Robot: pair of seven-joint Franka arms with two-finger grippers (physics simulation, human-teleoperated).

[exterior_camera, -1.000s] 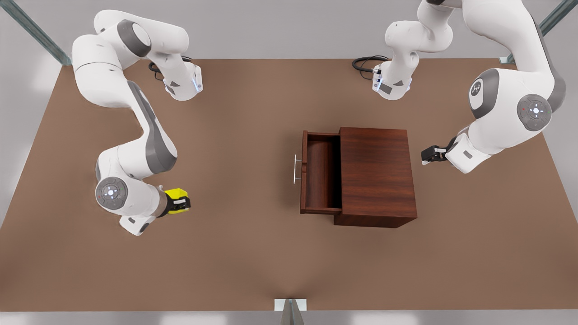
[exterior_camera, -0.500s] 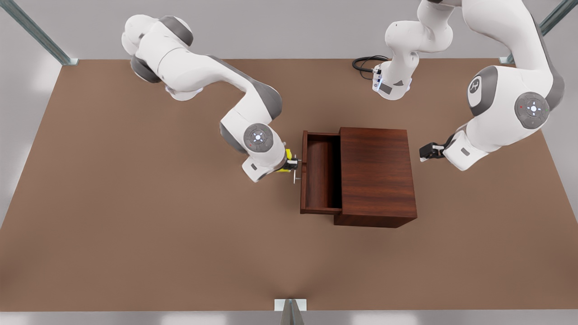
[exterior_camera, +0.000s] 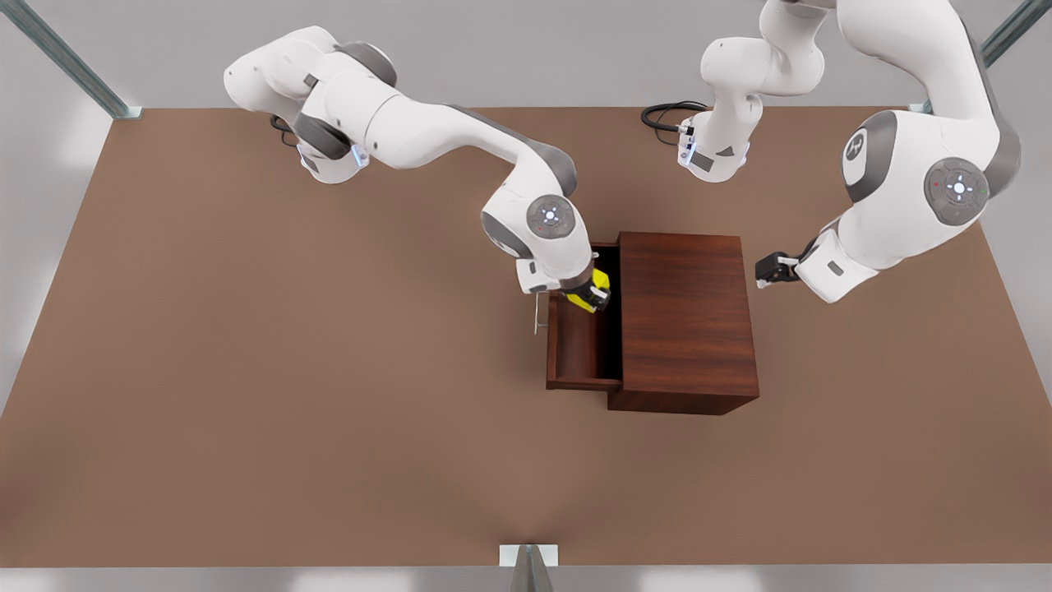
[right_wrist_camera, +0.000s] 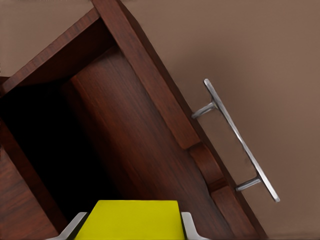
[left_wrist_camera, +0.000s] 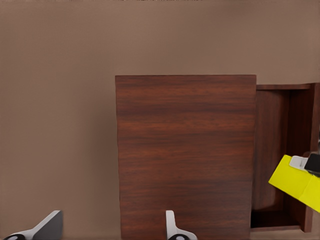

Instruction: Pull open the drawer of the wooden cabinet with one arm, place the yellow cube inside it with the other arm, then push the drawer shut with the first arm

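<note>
The wooden cabinet (exterior_camera: 686, 321) stands mid-table with its drawer (exterior_camera: 579, 345) pulled out toward the front view's left, and the silver handle (exterior_camera: 537, 316) is on the drawer's front panel. My right gripper (exterior_camera: 593, 294) is shut on the yellow cube (exterior_camera: 595, 288) and holds it over the far end of the open drawer. In the right wrist view the cube (right_wrist_camera: 130, 220) sits between the fingers above the drawer floor (right_wrist_camera: 125, 130). My left gripper (exterior_camera: 760, 271) waits open beside the cabinet, at the front view's right, and its fingers (left_wrist_camera: 172, 227) stand wide apart.
The brown table (exterior_camera: 329, 411) stretches wide on the front view's left and in front of the cabinet. A black cable (exterior_camera: 666, 115) lies by the arm base at the back. A metal bracket (exterior_camera: 528, 555) sits at the front edge.
My right arm swung from the front view's left across the table, carrying the yellow cube past the handle to above the open drawer. My left gripper drifted slightly toward the cabinet.
</note>
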